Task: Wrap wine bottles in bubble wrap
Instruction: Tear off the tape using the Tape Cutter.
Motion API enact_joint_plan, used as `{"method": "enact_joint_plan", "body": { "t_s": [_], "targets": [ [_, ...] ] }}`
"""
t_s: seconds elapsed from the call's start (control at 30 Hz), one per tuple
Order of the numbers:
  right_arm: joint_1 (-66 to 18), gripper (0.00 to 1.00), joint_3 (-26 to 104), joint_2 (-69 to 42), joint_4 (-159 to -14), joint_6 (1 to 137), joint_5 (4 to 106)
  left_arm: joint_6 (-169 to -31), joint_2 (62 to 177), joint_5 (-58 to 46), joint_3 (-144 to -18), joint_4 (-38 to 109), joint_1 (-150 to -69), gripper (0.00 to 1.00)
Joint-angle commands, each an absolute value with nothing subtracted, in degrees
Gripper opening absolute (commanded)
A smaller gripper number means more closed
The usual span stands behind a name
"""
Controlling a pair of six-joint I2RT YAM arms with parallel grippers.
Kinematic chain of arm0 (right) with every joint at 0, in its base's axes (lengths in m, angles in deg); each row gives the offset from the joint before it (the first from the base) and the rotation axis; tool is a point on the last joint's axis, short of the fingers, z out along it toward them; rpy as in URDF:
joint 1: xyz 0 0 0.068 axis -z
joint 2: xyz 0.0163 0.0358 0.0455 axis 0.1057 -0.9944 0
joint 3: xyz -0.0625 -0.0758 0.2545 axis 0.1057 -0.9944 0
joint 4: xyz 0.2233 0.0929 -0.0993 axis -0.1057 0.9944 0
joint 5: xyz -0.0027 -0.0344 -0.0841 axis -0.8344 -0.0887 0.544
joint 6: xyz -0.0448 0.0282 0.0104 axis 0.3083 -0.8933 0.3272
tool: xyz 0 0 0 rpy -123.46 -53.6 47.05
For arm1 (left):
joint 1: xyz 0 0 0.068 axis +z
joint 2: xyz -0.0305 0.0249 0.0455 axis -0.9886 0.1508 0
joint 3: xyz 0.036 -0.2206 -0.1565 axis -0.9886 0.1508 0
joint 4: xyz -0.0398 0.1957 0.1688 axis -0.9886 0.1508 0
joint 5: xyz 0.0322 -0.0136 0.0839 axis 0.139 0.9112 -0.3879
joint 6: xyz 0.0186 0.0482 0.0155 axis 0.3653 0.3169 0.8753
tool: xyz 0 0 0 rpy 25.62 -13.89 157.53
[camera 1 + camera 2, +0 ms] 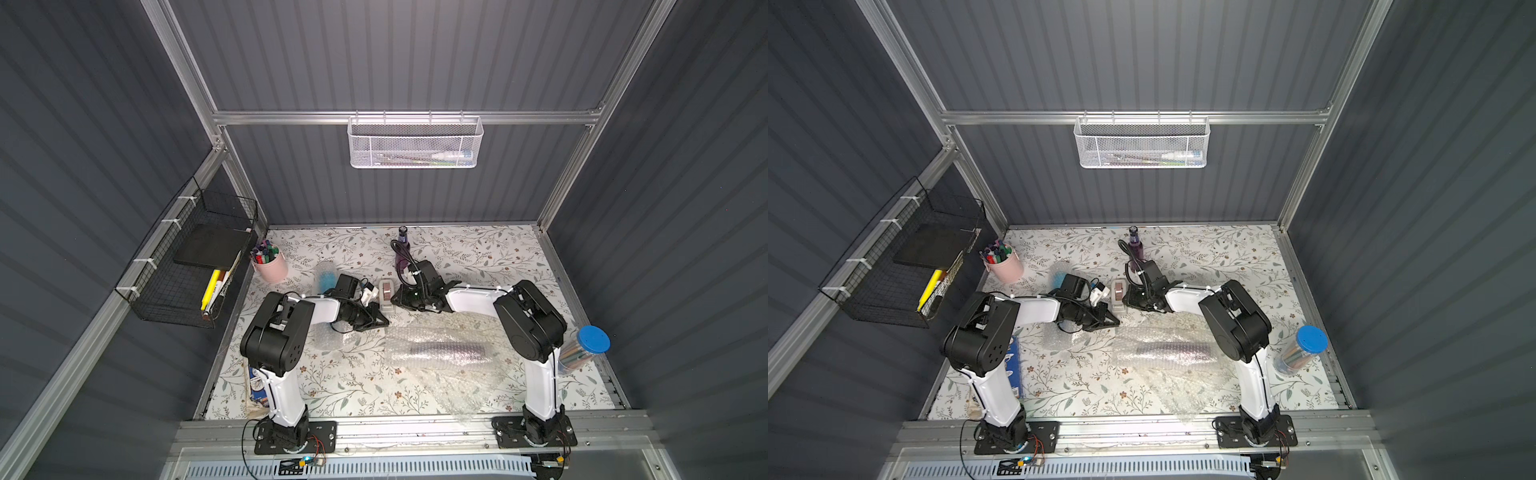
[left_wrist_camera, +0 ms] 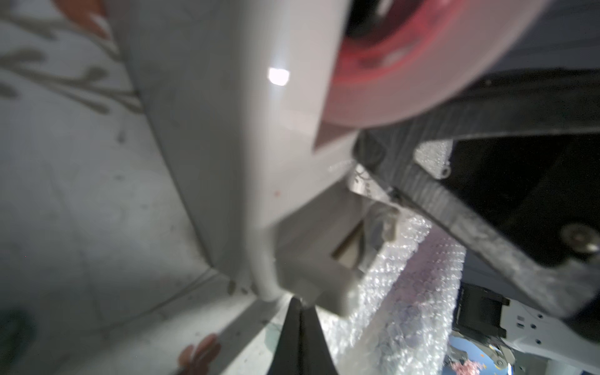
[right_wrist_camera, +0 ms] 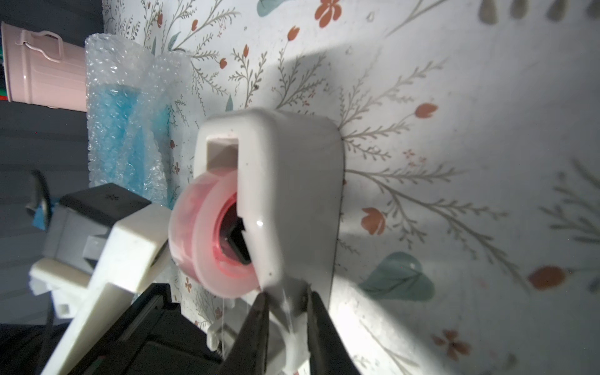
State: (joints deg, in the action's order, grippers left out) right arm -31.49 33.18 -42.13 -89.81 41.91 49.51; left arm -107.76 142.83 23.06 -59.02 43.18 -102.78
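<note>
In both top views, two arms meet over a white tape dispenser [image 1: 385, 296] in the middle of the tabletop [image 1: 340, 382]. A dark bottle [image 1: 446, 351] lies rolled in bubble wrap [image 1: 461, 382] near the front. A blue bottle [image 1: 325, 276] lies wrapped behind the left arm, and a purple bottle [image 1: 402, 245] stands bare at the back. The left gripper [image 1: 380, 320] sits at the dispenser's near end, with the right gripper [image 1: 395, 300] at its side.

From the left wrist, the jaws are pressed shut, tips right at the dispenser's cutter end below the pink tape roll [image 2: 406, 81]. Whether tape lies between them cannot be told.

From the right wrist, the jaws clamp the dispenser's narrow front end.

The step appears to be drawing tape to seal the rolled bottle. Done well, the right arm pins the dispenser flat while the left pulls a strip straight and long enough to cross the seam. The strip is then torn down against the cutter, without letting it fold on itself.
</note>
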Motion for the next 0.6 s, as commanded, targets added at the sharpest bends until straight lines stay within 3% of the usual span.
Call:
{"method": "enact_joint_plan", "body": {
  "t_s": [0.0, 0.13, 0.37, 0.57],
  "targets": [
    [-31.54, 0.23, 31.22, -42.71, -85.47, 42.01, 53.43, -103.14, 145.97, 15.09, -58.49, 51.88, -103.39, 0.0],
    [-31.53, 0.22, 31.25, -42.58, -85.15, 42.24, 53.93, -102.34, 145.99, 11.71, -58.35, 53.58, -103.39, 0.0],
    [-31.46, 0.24, 31.24, -39.96, -86.15, 44.01, 54.23, -102.57, 140.71, 20.41, -60.1, 53.57, -103.39, 0.0],
    [-30.36, 0.38, 30.13, -32.64, -86.24, 50.41, 52.88, -99.15, 133.67, 17.81, -67.34, 63.81, -103.3, 0.0]
  ]
}}
